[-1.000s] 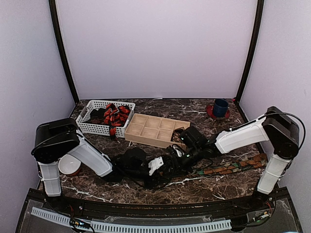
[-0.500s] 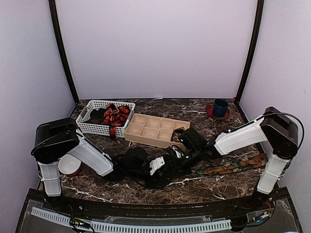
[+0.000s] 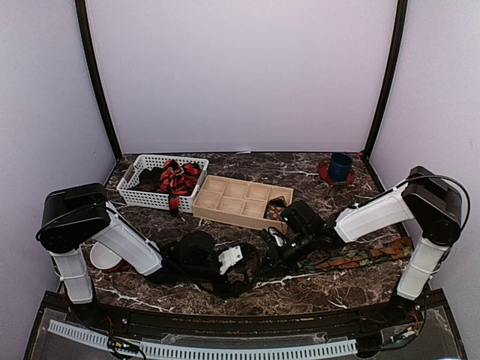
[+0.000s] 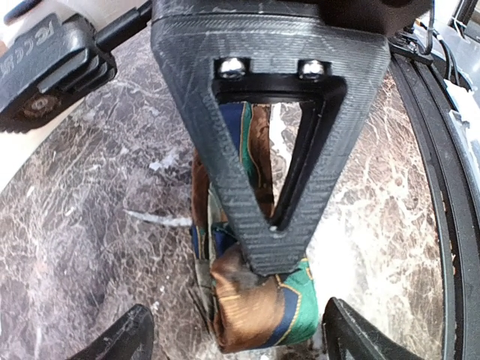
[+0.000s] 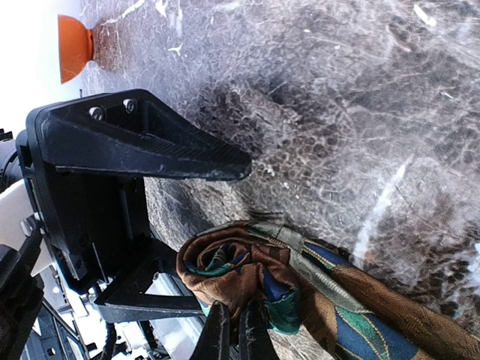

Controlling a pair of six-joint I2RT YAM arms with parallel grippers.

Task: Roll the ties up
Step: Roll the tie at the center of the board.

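Two claws share the rolled tie (image 5: 225,270): our right claw (image 5: 234,330) pinches it, our left claw (image 4: 236,339) is spread either side; its tail runs toward the tabletop's (image 3: 315,289) right edge.

We find almost no txt here. Only lettering: raised chars moulded into a black block (image 4: 46,64) at upper left of the left wrist view. Approx. "CC" shows mid-string; the rest is blurred & cut by the frame edge, so we can't give a word or brand. In the top & right wrist views we can't read any label, no. or sign.
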